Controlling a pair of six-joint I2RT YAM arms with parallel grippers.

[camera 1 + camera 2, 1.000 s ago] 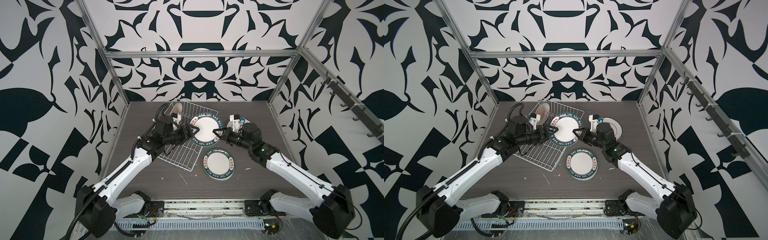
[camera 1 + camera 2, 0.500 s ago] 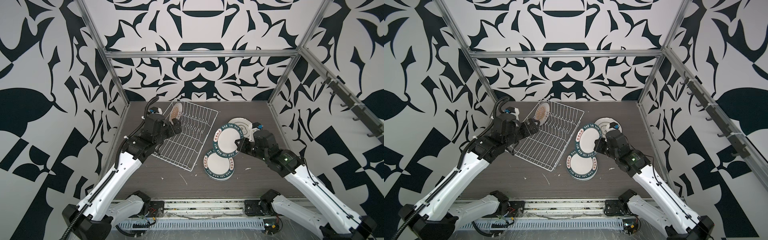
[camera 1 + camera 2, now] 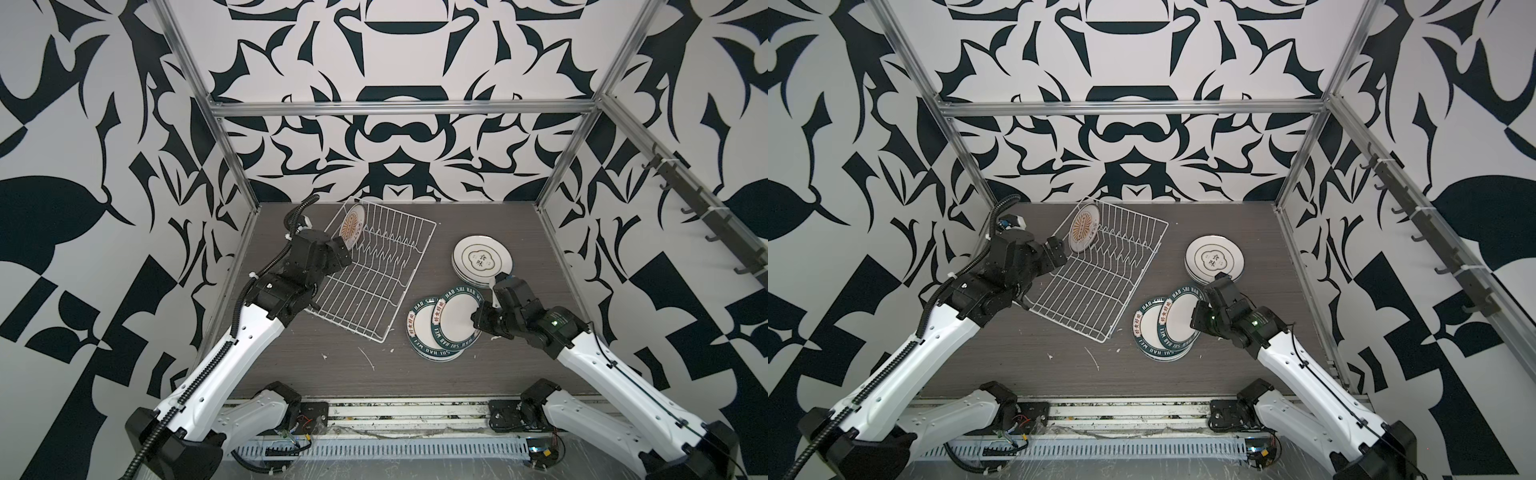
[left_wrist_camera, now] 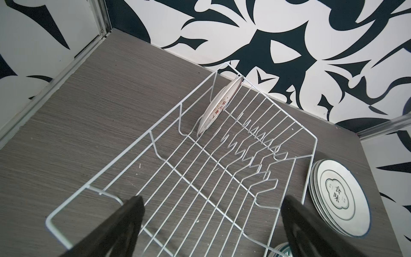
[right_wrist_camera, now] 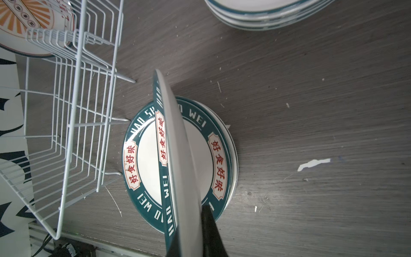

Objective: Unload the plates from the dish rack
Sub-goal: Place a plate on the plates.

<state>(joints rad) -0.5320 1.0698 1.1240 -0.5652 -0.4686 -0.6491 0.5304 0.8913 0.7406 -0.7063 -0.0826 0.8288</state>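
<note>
The white wire dish rack (image 3: pixel 374 286) (image 3: pixel 1096 286) (image 4: pixel 200 169) (image 5: pixel 66 115) lies askew at the table's back left. One of the plates, with an orange sunburst (image 3: pixel 352 226) (image 3: pixel 1083 229) (image 4: pixel 216 106) (image 5: pixel 26 22), stands upright at its far end. My left gripper (image 3: pixel 344 259) (image 3: pixel 1061 251) (image 4: pixel 213 200) hovers open over the rack's left side, holding nothing. My right gripper (image 3: pixel 476 322) (image 3: pixel 1196 320) (image 5: pixel 193 227) is shut on the rim of a teal-rimmed plate (image 3: pixel 455 322) (image 3: pixel 1177 322) (image 5: pixel 178 155), held tilted above a stack of like plates (image 3: pixel 417 328) (image 3: pixel 1144 332) (image 5: pixel 219 155).
A stack of white plates with a black cloud emblem (image 3: pixel 482 259) (image 3: pixel 1214 257) (image 4: pixel 338 195) (image 5: pixel 266 15) sits behind the right gripper. White scraps (image 3: pixel 368 357) litter the dark table near the front. Patterned walls close in on three sides.
Both grippers held the teal-rimmed plate over the rack. The left one opened and pulled back to the rack's left side. The right arm carried the plate down and right over the teal stack.
</note>
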